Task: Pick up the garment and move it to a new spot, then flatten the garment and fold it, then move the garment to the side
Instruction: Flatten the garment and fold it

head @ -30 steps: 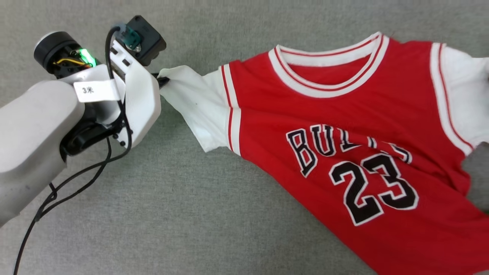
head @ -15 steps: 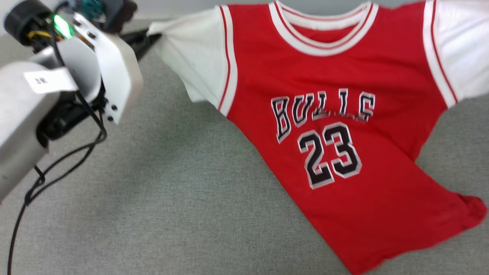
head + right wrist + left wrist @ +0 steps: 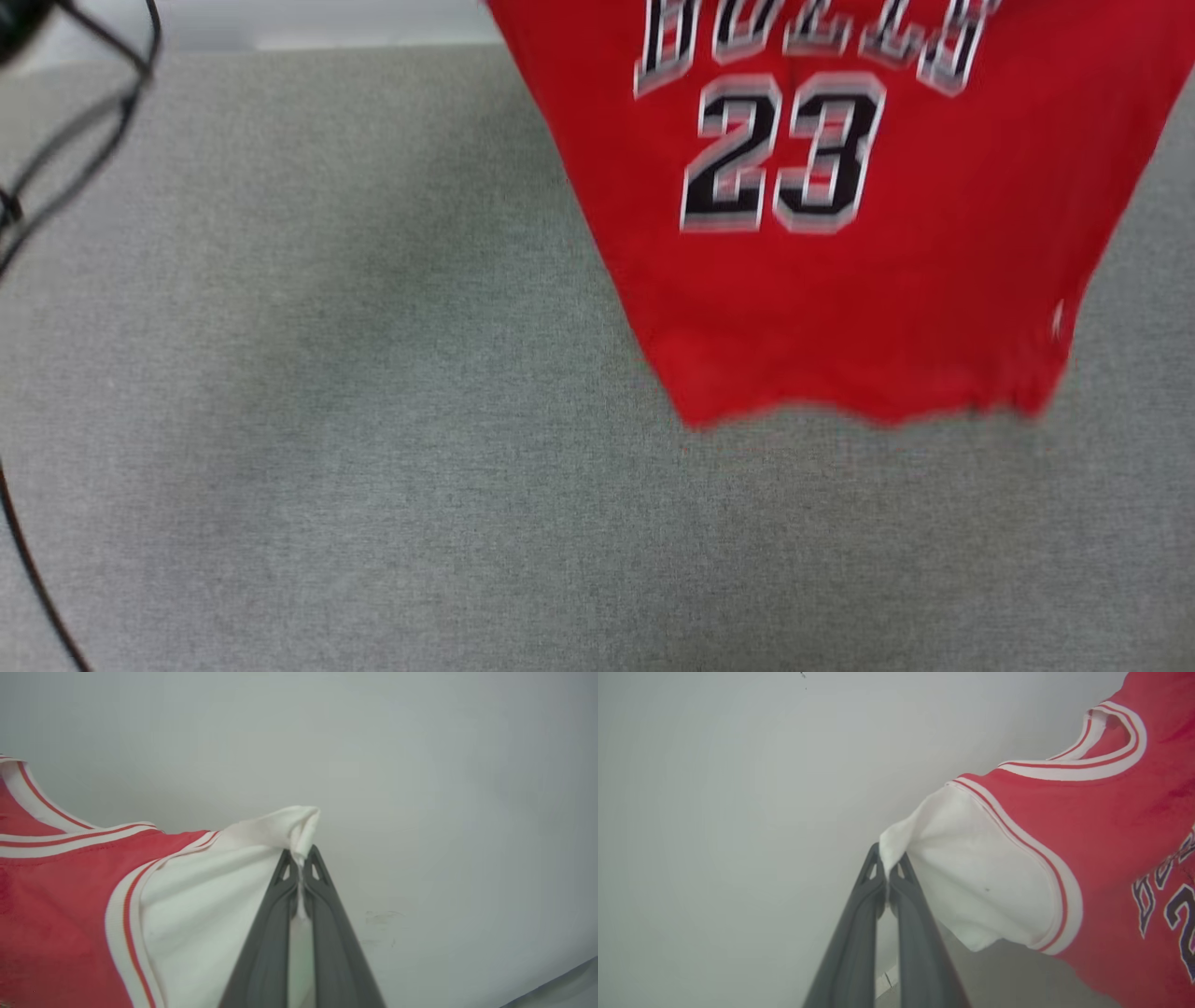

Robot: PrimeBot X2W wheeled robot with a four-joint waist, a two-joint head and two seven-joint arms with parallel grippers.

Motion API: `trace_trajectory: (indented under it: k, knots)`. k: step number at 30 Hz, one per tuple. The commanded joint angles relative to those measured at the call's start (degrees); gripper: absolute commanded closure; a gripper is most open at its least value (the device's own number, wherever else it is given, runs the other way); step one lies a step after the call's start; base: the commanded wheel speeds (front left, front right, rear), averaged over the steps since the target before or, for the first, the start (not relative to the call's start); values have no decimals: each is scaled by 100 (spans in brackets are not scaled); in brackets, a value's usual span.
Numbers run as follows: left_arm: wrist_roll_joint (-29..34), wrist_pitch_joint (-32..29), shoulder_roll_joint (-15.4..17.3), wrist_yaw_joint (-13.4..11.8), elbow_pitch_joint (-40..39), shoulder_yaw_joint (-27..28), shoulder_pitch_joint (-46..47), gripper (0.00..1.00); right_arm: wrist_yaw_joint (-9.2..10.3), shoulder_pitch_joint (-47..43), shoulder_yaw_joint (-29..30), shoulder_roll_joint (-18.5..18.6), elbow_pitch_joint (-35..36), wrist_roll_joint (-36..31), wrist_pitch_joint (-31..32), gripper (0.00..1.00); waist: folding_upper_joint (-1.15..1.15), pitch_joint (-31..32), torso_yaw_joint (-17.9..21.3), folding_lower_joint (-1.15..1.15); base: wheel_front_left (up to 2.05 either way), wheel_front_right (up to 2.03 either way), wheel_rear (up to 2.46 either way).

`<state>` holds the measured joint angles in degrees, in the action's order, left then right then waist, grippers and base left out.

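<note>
Garment (image 3: 840,308) (image 3: 1106,830) (image 3: 56,905), a bright red jersey-style shirt with white sleeves, hangs in the air, held up by both sleeve tips and spread chest-forward. In the head view its lower half comes down from the top edge. The black, white-outlined letters (image 3: 812,37) are cut off above and the number 23 (image 3: 780,159) sits under them. The wavy hem runs across just over the counter (image 3: 373,485), which is covered in grey woven cloth. The blur leaves it unclear whether the hem touches that surface.

In the left wrist view, the white-and-red striped collar (image 3: 1115,760) opens at the upper right. One white sleeve (image 3: 971,877), edged with red-striped trim at the shoulder seam, is drawn out to a point. The left gripper (image 3: 890,859) is clamped on that point, its two long dark fingers pressed together with a pinch of white cloth sticking out past the tips.

In the right wrist view, the other white sleeve (image 3: 210,896) is pulled taut in the same way. The right gripper (image 3: 301,856) is clenched on its bunched end, a thin fold of fabric caught between the fingers.

A plain pale wall (image 3: 738,812) (image 3: 444,788) stands behind the garment in both wrist views. A thin black cable (image 3: 154,42) loops down the left edge of the head view, above the counter.
</note>
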<state>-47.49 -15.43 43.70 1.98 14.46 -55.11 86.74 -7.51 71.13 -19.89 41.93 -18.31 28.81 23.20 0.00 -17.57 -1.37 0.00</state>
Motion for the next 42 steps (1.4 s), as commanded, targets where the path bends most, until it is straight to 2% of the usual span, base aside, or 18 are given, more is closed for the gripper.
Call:
trace_trajectory:
  k: [1, 10, 20, 26, 33, 39, 42]
  knots:
    - [104, 84, -117, 19, 203, 59, 260, 100, 4, 387, 62, -153, -166, -139, -50, 100, 0, -144, 6, 0, 0, 0, 0]
    - [558, 563, -652, 177, 1297, 200, 1493, 100, 4, 2006, 171, -781, -1092, -743, -419, 100, 0, -590, -70, 0, 0, 0, 0]
    - [677, 1208, -975, 349, 2229, 227, 1917, 100, 4, 2692, -179, -1059, -1828, -1094, -786, 100, 0, -1011, -128, 0, 0, 0, 0]
    - [600, 1624, -1114, 465, 2601, 17, 1477, 100, 4, 2225, -610, -1191, -2231, -924, -1179, 100, 0, -1167, -126, 0, 0, 0, 0]
    - [255, 2197, -1071, 503, 2753, -131, 217, 100, 4, 1217, -1168, -1389, -2636, -397, -1786, 100, 0, -1046, -44, 0, 0, 0, 0]
    - [-114, 2649, -1046, 330, 2593, -173, -1215, 100, 4, 63, -1673, -1409, -2755, 161, -2254, 100, 0, -759, -19, 0, 0, 0, 0]
    - [-297, 2793, -1005, 202, 2384, -176, -1936, 100, 4, -544, -1919, -1302, -2662, 431, -2466, 100, 0, -575, -34, 0, 0, 0, 0]
